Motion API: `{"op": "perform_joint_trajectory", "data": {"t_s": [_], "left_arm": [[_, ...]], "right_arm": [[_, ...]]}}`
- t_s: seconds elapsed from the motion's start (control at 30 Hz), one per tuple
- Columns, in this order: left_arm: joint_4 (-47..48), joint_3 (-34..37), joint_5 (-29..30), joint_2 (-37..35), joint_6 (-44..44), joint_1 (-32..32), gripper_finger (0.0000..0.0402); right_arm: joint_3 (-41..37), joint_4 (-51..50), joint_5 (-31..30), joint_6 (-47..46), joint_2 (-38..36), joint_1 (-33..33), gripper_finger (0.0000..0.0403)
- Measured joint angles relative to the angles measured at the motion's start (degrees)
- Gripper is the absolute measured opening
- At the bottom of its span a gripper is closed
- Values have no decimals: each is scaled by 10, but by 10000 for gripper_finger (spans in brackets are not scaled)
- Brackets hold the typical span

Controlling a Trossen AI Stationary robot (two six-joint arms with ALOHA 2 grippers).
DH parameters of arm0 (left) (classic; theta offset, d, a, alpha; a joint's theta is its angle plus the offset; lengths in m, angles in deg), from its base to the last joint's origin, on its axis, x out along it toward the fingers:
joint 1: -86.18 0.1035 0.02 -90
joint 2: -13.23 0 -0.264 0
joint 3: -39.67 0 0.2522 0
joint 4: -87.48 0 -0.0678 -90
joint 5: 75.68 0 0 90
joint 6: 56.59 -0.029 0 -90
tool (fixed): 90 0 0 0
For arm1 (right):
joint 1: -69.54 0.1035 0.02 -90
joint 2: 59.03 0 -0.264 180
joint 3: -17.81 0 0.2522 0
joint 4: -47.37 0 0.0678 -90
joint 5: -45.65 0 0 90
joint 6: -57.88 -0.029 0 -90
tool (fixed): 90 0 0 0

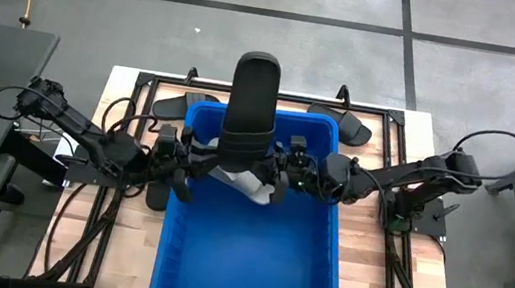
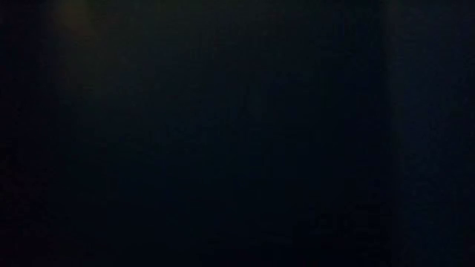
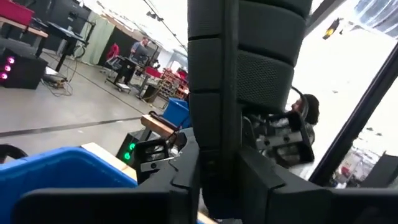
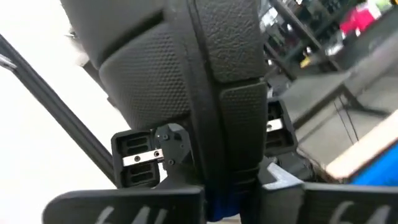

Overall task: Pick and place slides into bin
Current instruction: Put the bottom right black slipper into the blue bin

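A large bright-blue bin (image 1: 252, 254) is seen from above on a wooden table (image 1: 372, 261), and over its far half one black slide (image 1: 250, 103) is held upright, between the left gripper (image 1: 197, 161) and the right gripper (image 1: 286, 173), as the wrist views confirm, the right one clenched on it and the left one starting to open. Below and between the grippers a light-coloured slide (image 1: 250, 185) lies in the bin, while other black slides (image 1: 346, 126) remain on the table beyond them. With the left grip loosening before the right, the tall slide could be tipped outward over the far rim, it is judged.
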Motion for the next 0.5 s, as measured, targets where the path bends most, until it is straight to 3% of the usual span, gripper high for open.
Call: {"op": "perform_joint_trajectory", "data": {"t_s": [0.13,0.3,0.5], "left_arm": [[22,0,-39,-2,14,-1,119],[55,0,-82,-19,47,0,165],[173,0,-107,-67,92,0,207]], "right_arm": [[0,-84,34,-37,-24,6,18],[0,-206,25,-53,-87,20,16],[-1,-433,38,-125,-195,23,16]]}}
